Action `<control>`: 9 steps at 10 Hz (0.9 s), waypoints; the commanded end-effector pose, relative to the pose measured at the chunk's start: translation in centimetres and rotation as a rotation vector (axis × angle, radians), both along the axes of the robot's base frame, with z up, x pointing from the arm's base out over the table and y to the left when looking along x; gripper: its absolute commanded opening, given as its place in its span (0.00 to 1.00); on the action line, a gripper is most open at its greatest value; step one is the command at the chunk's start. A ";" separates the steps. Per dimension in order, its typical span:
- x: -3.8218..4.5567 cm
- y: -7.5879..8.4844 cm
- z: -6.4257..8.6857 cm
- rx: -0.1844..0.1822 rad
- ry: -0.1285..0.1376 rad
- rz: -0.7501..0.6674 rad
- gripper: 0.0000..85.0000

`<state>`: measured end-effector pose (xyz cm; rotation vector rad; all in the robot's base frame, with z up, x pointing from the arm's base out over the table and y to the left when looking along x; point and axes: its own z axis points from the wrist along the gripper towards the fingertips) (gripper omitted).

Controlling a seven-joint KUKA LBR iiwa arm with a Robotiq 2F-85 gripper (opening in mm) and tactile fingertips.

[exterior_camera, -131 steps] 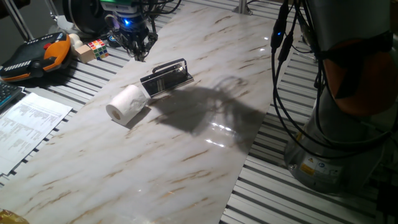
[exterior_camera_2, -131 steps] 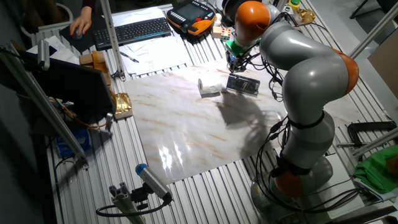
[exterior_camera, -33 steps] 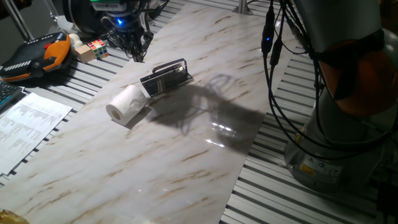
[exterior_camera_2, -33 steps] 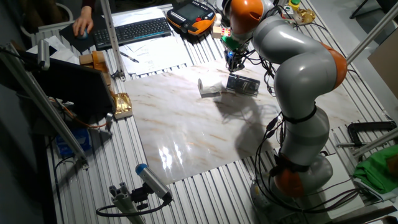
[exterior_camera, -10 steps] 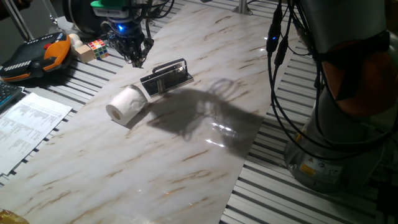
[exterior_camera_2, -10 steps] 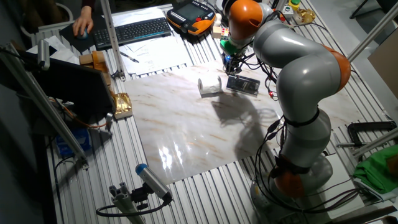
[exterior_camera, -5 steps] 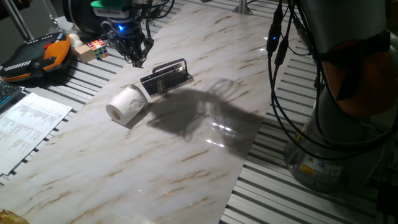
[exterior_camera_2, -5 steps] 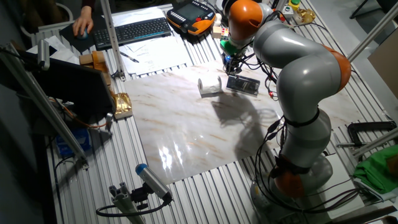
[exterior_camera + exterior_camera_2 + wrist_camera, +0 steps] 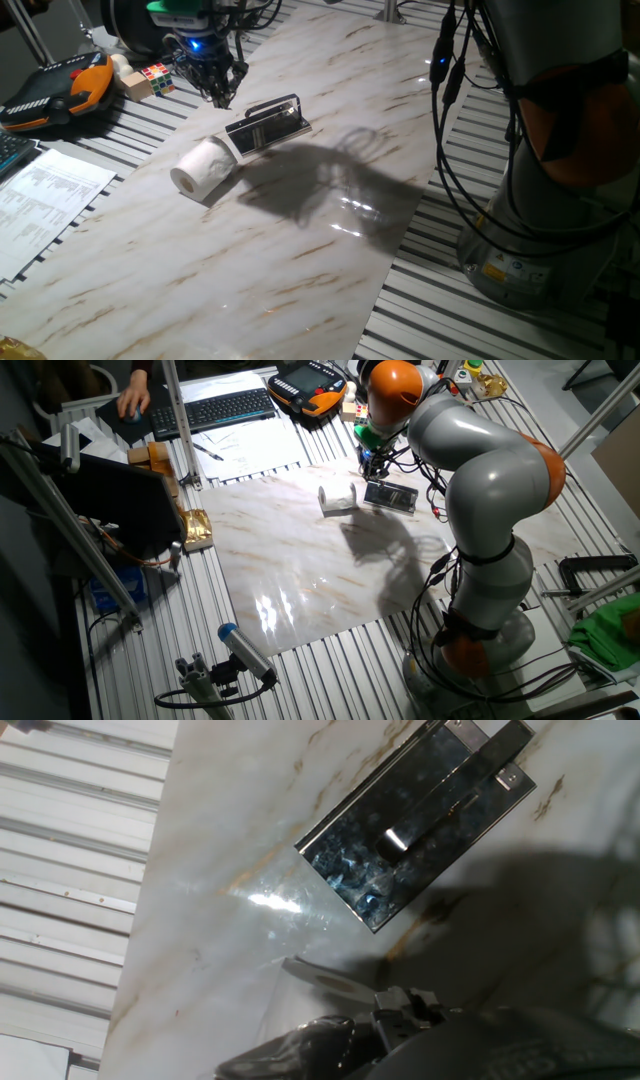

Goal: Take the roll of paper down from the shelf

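White cylindrical paper roll point(image 9: 203, 168) lies on the marbled worktop point(image 9: 300, 250), touching the metal wire-railed shelf point(image 9: 268, 124) at its 7 o'clock. Fingers point(image 9: 217, 92) hang empty at the shelf's 11 o'clock, opening unclear; descending, they risk snagging the rail.

Two differently angled overviews, one downward close-up

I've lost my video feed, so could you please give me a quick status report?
Gripper hovering beyond the low metal rack, holding nothing; jaw state unclear. White paper roll lying on the marble tabletop against the rack. Rack close below.
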<state>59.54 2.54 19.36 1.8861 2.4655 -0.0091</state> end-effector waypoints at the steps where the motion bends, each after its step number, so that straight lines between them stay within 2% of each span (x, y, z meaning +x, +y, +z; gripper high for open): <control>1: -0.02 0.0 0.0 0.000 0.000 0.000 0.01; 9: -0.20 0.1 0.0 -0.003 -0.004 -0.005 0.01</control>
